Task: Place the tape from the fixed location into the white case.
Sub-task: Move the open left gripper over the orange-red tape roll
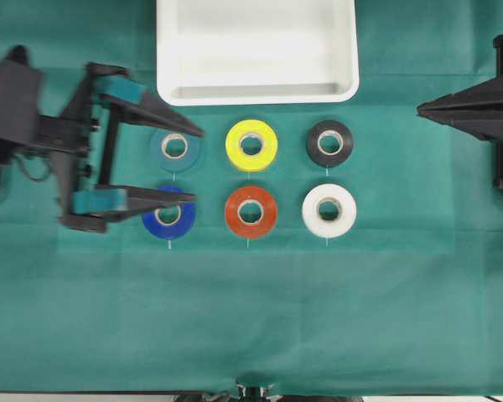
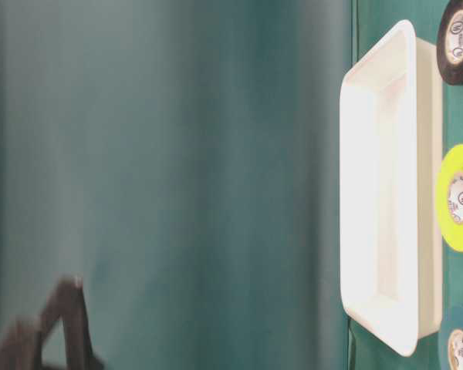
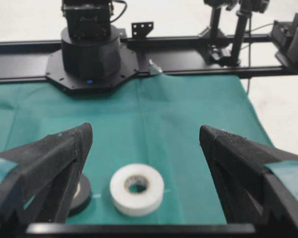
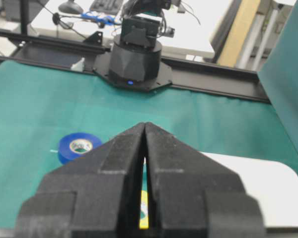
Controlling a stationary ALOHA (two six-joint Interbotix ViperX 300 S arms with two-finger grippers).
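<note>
The orange-red tape [image 1: 251,211] lies flat on the green cloth, in the middle of the front row of rolls. The white case [image 1: 256,94] stands behind the rolls, with nothing in it. My left gripper [image 1: 199,166] is open wide and holds nothing. It hovers left of the tape, its fingers over the teal roll [image 1: 174,146] and the dark blue roll [image 1: 168,215]. In the left wrist view the open gripper [image 3: 145,136] frames a white roll [image 3: 137,188]; the tape does not show there. My right gripper [image 1: 421,109] is shut at the far right, with nothing in it.
A yellow roll [image 1: 251,144] and a black roll [image 1: 329,143] lie in the back row, and a white roll [image 1: 329,209] sits right of the tape. The right wrist view shows the blue roll [image 4: 79,146] and a corner of the case [image 4: 268,188].
</note>
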